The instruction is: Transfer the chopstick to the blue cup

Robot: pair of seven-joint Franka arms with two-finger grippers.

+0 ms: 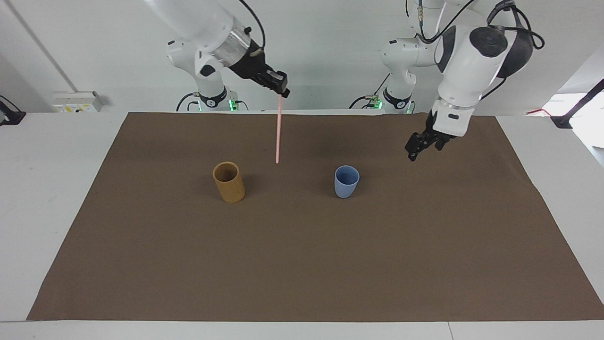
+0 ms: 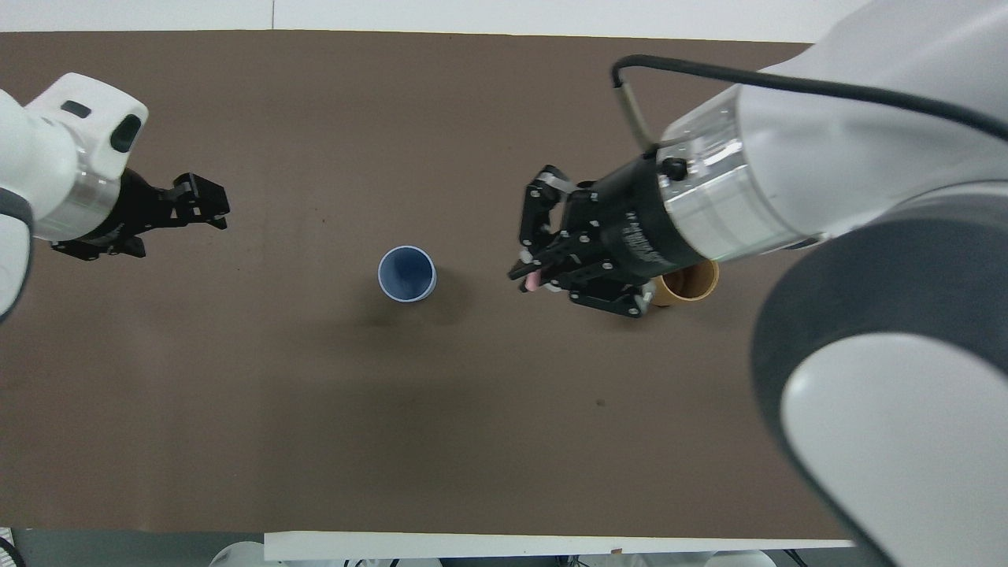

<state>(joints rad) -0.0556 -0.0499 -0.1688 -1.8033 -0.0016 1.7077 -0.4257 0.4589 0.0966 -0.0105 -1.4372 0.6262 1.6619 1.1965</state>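
The pale pink chopstick [image 1: 278, 132] hangs nearly upright in the air, and my right gripper [image 1: 282, 92] is shut on its top end. It is over the mat between the two cups, clear of both. From above only its pink top end [image 2: 532, 283] shows in the right gripper [image 2: 529, 277]. The small blue cup [image 1: 347, 182] stands upright on the mat with nothing in it [image 2: 406, 273]. My left gripper [image 1: 411, 155] is open and holds nothing. It is raised over the mat toward the left arm's end of the table, well apart from the blue cup [image 2: 223, 211].
A taller tan-orange cup [image 1: 229, 182] stands upright beside the blue cup toward the right arm's end, partly covered by the right gripper from above [image 2: 697, 282]. A brown mat [image 1: 302, 264] covers the table.
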